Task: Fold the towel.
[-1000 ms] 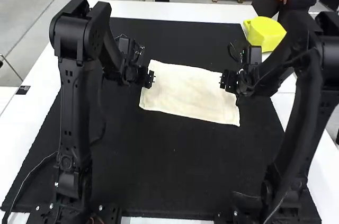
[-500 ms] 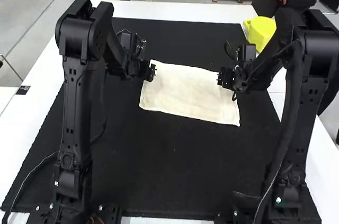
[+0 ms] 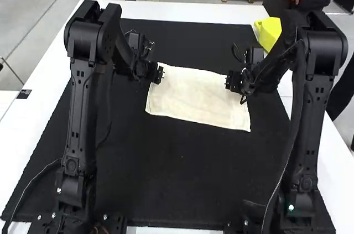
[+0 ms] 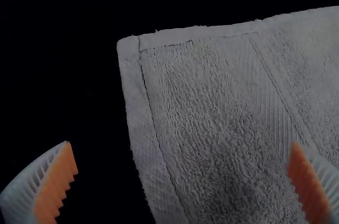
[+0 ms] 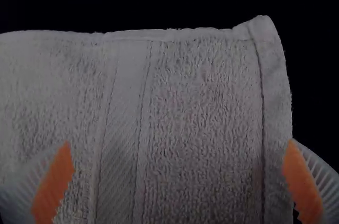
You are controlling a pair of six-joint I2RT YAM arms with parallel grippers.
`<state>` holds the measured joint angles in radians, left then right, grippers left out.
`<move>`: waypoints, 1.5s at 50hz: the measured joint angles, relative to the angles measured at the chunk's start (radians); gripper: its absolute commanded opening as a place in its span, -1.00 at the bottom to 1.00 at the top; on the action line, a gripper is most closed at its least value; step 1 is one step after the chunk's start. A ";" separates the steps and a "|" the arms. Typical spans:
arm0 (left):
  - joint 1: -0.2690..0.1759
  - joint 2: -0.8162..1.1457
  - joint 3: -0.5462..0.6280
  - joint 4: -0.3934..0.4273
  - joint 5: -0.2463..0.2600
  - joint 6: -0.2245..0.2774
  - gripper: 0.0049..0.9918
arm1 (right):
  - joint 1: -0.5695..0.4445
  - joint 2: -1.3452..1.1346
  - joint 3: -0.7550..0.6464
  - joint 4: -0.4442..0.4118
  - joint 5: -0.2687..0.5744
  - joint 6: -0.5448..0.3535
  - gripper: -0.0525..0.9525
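In the high view a cream towel [image 3: 196,98] lies flat as a rectangle, slightly askew. My left gripper [image 3: 160,73] is over its left edge near the far left corner, my right gripper [image 3: 228,81] over its right side near the far right corner. In the left wrist view the left gripper [image 4: 183,168] is open, its ribbed fingers wide apart around a side edge of the towel [image 4: 206,107]. In the right wrist view the right gripper [image 5: 177,168] is open above the towel [image 5: 201,113], with nothing pinched between its pads.
The towel rests on a black mat [image 3: 182,173] that covers much of the white table [image 3: 193,11]. A yellow object [image 3: 269,33] stands at the table's far right, beyond the right gripper. Both arms' upper links rise at the sides.
The right arm's upper links have swung toward the middle, and its gripper has shifted slightly left and away. The left arm has moved slightly right. The towel lies as before.
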<state>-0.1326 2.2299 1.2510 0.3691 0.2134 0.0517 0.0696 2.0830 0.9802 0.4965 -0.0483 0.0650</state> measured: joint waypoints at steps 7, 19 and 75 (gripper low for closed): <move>0.000 0.026 0.019 -0.007 0.000 0.005 0.88 | -0.001 0.027 0.025 0.000 0.003 -0.006 0.91; 0.000 0.060 0.081 -0.076 0.000 0.012 0.88 | -0.001 0.035 0.043 -0.010 0.019 -0.016 0.91; -0.003 0.065 0.071 -0.030 0.030 0.038 -0.97 | -0.117 0.014 0.051 -0.085 -0.080 -0.020 -0.95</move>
<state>-0.1356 2.2948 1.3220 0.3393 0.2432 0.0895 -0.0475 2.0968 1.0317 0.4118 -0.1287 0.0452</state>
